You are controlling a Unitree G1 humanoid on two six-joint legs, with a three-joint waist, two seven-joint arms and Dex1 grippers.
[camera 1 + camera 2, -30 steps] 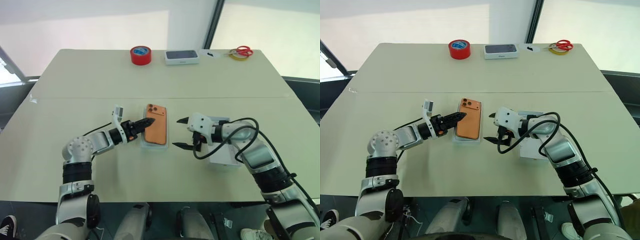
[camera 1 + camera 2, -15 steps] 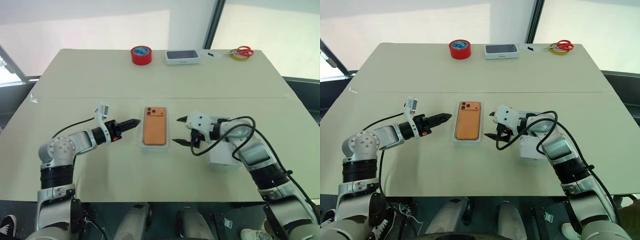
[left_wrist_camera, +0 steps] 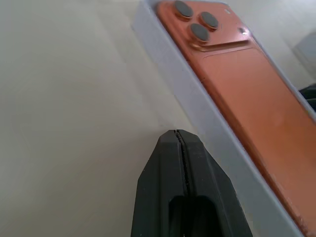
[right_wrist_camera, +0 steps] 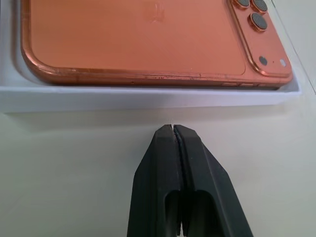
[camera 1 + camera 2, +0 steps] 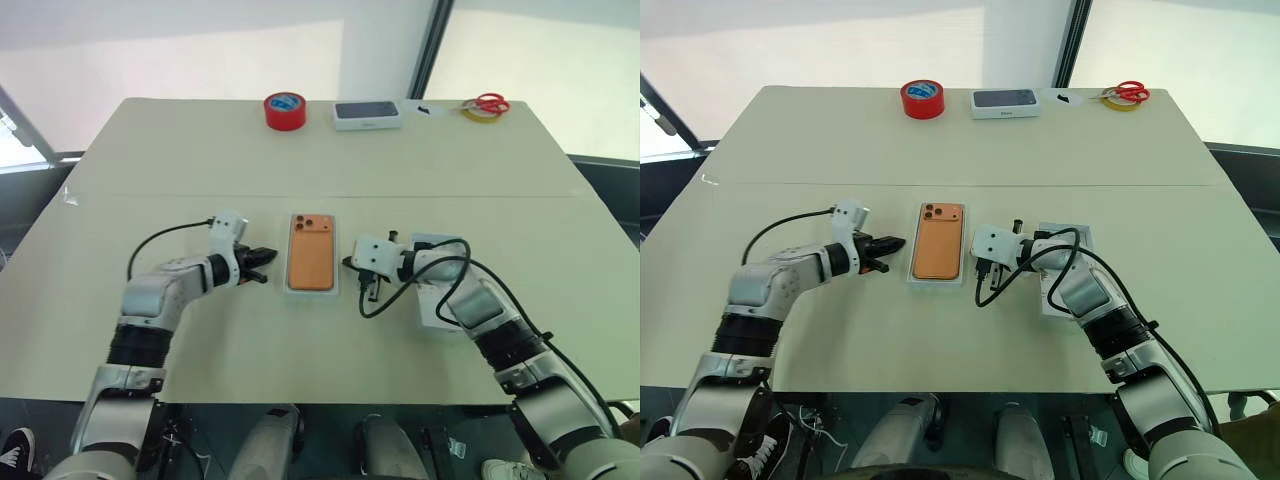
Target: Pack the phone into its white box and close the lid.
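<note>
The orange phone [image 5: 311, 254] lies camera-side up inside the shallow white box [image 5: 312, 291] at the table's middle. My left gripper [image 5: 267, 257] is shut and empty, its tip a little short of the box's left wall [image 3: 197, 103]. My right gripper [image 4: 172, 128] is shut and empty too, pointing at the box's right wall [image 4: 148, 96] with a small gap between them. The white lid [image 5: 428, 308] lies on the table to the right, partly under my right forearm and its cable.
At the table's far edge stand a red tape roll [image 5: 285, 110], a dark-topped closed white box [image 5: 367, 114], and red-handled scissors [image 5: 487, 102] with a yellow ring beside them. A seam runs across the tabletop behind the box.
Both grippers have closed. The left one let go of the phone, swung out left and came back beside the box. The phone now lies flat in it. The right gripper moved closer.
</note>
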